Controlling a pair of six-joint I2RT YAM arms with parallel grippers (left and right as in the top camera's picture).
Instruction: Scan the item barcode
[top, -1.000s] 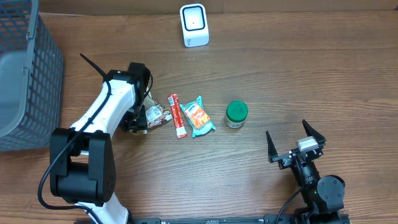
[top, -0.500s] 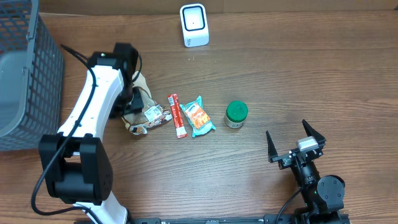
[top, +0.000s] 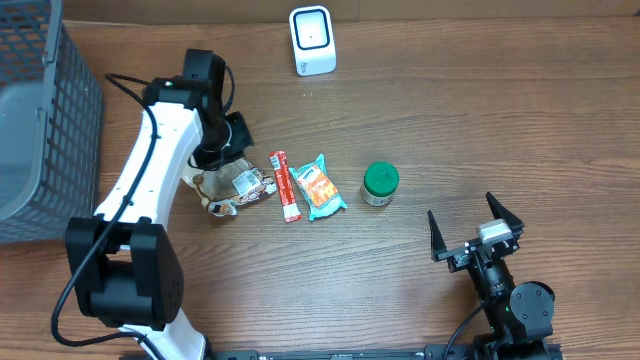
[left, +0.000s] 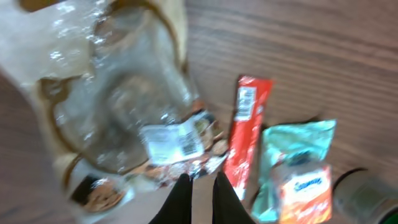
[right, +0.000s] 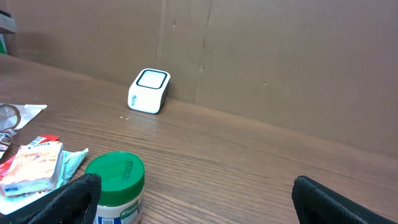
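The left gripper (left: 201, 182), fingers pressed together on nothing, it seems, hovers over the clear packet (top: 226, 186) at centre left of the overhead frame; it looks light, crinkly, slippery. Better to pinch a flat edge, away from the barcode label (left: 171, 142).

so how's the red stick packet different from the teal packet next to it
The red stick packet is long and narrow; the teal packet is shorter and clearly wider. The red stick packet is mostly plain red, while the teal packet carries a big orange panel on its face. Both lie flat on the table, side by side and roughly parallel.
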